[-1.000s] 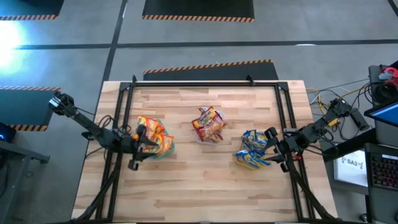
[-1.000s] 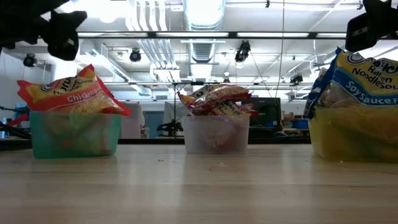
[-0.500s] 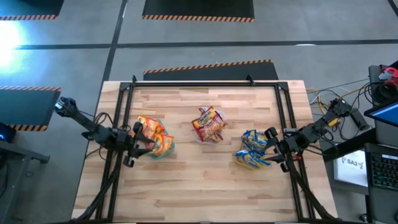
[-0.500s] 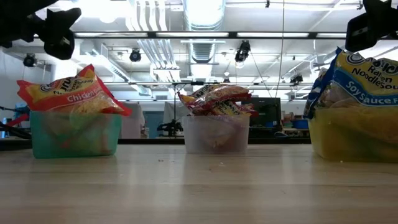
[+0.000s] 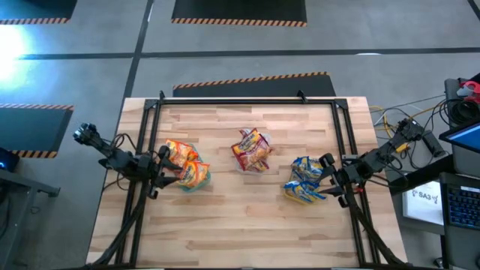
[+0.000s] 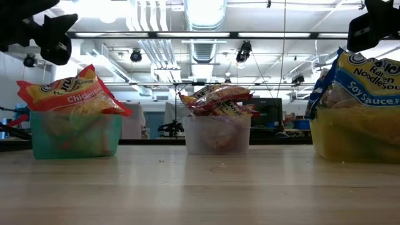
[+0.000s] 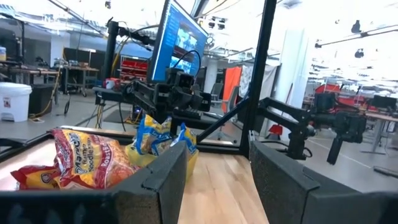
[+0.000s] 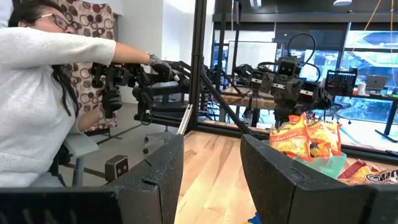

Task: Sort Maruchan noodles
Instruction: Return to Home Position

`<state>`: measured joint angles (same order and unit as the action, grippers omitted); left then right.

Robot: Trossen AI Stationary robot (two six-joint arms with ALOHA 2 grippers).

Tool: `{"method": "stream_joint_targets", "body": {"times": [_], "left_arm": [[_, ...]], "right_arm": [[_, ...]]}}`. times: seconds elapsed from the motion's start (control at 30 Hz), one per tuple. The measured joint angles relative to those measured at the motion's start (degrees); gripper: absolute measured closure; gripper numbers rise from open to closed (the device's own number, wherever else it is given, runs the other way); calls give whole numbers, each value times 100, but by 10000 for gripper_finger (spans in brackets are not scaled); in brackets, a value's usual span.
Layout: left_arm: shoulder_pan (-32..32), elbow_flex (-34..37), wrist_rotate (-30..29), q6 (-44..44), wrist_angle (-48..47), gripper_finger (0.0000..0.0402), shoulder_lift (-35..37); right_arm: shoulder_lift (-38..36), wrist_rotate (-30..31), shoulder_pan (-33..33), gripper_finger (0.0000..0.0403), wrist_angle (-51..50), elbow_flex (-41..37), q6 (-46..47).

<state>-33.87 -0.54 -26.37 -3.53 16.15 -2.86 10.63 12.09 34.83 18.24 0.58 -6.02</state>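
Note:
Orange-yellow Maruchan packets (image 6: 72, 92) are heaped in the green bin (image 6: 75, 136) at the table's left. Red-pink packets (image 6: 217, 100) fill the clear bin (image 6: 217, 136) in the middle. Blue-yellow packets (image 6: 369, 75) stick out of the yellow bin (image 6: 353, 134) at the right. My left gripper (image 5: 159, 174) hovers open just left of the orange heap (image 5: 186, 166), with nothing between its fingers (image 7: 217, 155). My right gripper (image 5: 328, 175) hovers open just right of the blue heap (image 5: 306, 181), also with nothing in it (image 8: 211, 142).
A black frame (image 5: 247, 101) runs around the table's far and side edges. Bare wood lies between the bins and along the near edge (image 5: 247, 232). A person in a white top (image 8: 37, 93) sits beyond the table's left side.
My left gripper has drawn back toward the table's left edge, away from the green bin with the orange packets, staying open. The packets and bins have kept their places.

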Motion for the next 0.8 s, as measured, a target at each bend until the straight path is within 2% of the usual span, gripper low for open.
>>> {"method": "stream_joint_targets", "body": {"times": [0.2, 0.8], "left_arm": [[-2, 2, 0, -63, -96, 243, 70], [-2, 2, 0, -63, -124, 243, -487]], "right_arm": [[0, -1, 1, 252, -1, 0, 0], [0, 0, 1, 252, 0, 0, 0]]}}
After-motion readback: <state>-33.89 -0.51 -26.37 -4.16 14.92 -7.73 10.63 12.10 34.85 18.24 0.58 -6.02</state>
